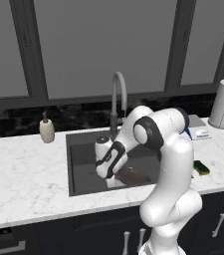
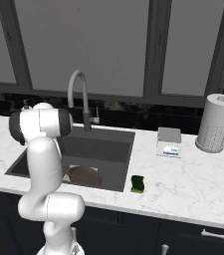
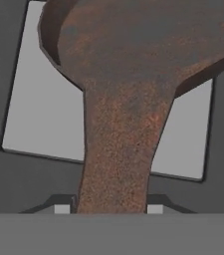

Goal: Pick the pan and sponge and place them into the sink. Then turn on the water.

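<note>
My claw (image 3: 111,209) grips the pan (image 3: 133,60) by its handle, low inside the sink (image 1: 78,164). The sponge (image 2: 137,184) lies on the counter (image 2: 183,184) off to my claw's side; faucet (image 2: 78,94) dry.

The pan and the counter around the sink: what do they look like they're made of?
The pan looks like rusty cast iron or worn steel: mottled brown, dull, grainy, with no shine. The counter looks like polished marble or an imitation: white with fine grey veins. Both are rendered, so this is appearance only.
</note>
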Robot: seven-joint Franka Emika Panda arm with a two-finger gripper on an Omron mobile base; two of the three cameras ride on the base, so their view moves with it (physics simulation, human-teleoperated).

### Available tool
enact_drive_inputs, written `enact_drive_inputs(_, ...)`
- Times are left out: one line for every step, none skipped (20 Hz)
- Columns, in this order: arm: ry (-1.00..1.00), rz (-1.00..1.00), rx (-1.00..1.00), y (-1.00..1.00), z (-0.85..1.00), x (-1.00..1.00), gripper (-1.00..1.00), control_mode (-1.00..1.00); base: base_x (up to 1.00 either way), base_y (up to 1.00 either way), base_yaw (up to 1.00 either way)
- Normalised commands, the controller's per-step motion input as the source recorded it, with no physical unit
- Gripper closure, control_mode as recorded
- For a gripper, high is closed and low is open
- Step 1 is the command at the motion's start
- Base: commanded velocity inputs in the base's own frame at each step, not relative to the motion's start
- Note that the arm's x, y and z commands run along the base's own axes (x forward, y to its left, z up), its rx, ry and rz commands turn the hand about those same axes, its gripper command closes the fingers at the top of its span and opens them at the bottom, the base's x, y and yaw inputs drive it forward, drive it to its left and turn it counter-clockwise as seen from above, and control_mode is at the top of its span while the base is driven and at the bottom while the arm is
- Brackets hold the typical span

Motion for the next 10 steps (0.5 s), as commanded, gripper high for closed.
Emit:
enact_drive_inputs(0.0, -0.07, 0.06, 0.01, -0.33, 0.04, 1.0, -1.0, 0.0, 0.0, 0.0)
enact_drive_inputs(0.0, -0.09, 0.06, 0.01, -0.33, 0.04, 1.0, -1.0, 0.0, 0.0, 0.0)
enact_drive_inputs(0.0, -0.1, 0.04, 0.05, -0.33, 0.04, 1.0, -1.0, 0.0, 0.0, 0.0)
enact_drive_inputs(0.0, -0.13, 0.0, 0.24, -0.43, 0.06, 1.0, -1.0, 0.0, 0.0, 0.0)
enact_drive_inputs(0.0, -0.12, 0.0, 0.29, -0.33, 0.0, 1.0, -1.0, 0.0, 0.0, 0.0)
enact_drive_inputs(0.0, -0.12, 0.0, 0.31, -0.31, 0.0, 1.0, -1.0, 0.0, 0.0, 0.0)
enact_drive_inputs(0.0, -0.12, 0.0, 0.33, -0.3, 0.0, 1.0, -1.0, 0.0, 0.0, 0.0)
enact_drive_inputs(0.0, -0.11, 0.0, 0.32, -0.26, 0.07, 1.0, -1.0, 0.0, 0.0, 0.0)
enact_drive_inputs(0.0, -0.09, 0.0, 0.3, -0.23, 0.14, 1.0, -1.0, 0.0, 0.0, 0.0)
enact_drive_inputs(0.0, -0.08, 0.0, 0.31, -0.24, 0.13, 1.0, -1.0, 0.0, 0.0, 0.0)
